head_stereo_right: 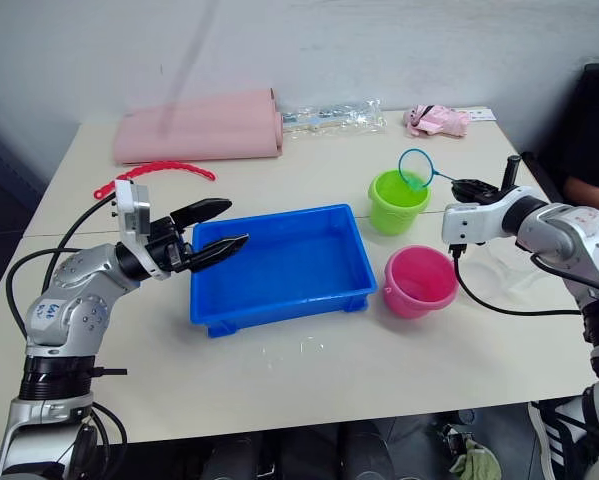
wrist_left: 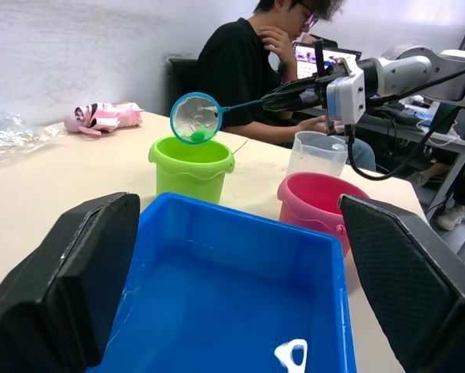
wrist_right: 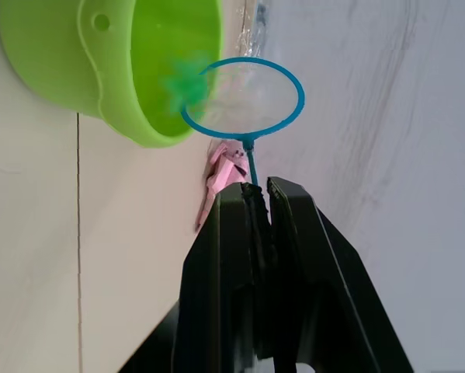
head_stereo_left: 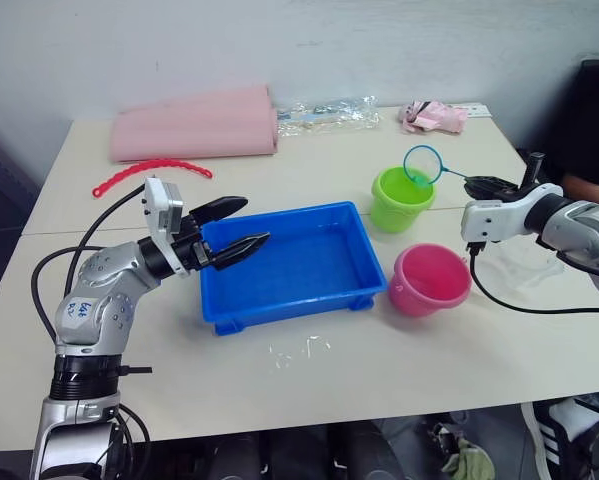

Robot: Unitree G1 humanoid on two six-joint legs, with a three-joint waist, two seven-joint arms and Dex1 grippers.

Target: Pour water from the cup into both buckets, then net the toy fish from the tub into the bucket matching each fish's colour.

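The blue tub (head_stereo_left: 279,262) sits mid-table, and I see no fish in it. My left gripper (head_stereo_left: 235,229) is open over the tub's left rim. My right gripper (head_stereo_left: 482,186) is shut on the net's handle, holding the blue-hooped net (head_stereo_left: 423,163) tilted above the green bucket (head_stereo_left: 401,199). A green toy fish (wrist_left: 196,136) lies in the net's mesh over that bucket. The pink bucket (head_stereo_left: 429,279) stands right of the tub. The clear cup (wrist_left: 318,153) stands beyond the pink bucket, under my right arm.
A folded pink cloth (head_stereo_left: 196,124), a red toothed strip (head_stereo_left: 147,172), a clear plastic bag (head_stereo_left: 325,114) and a pink toy (head_stereo_left: 434,116) lie along the table's far side. A person in black (wrist_left: 255,70) sits past the right edge. Water drops (head_stereo_left: 301,350) lie in front of the tub.
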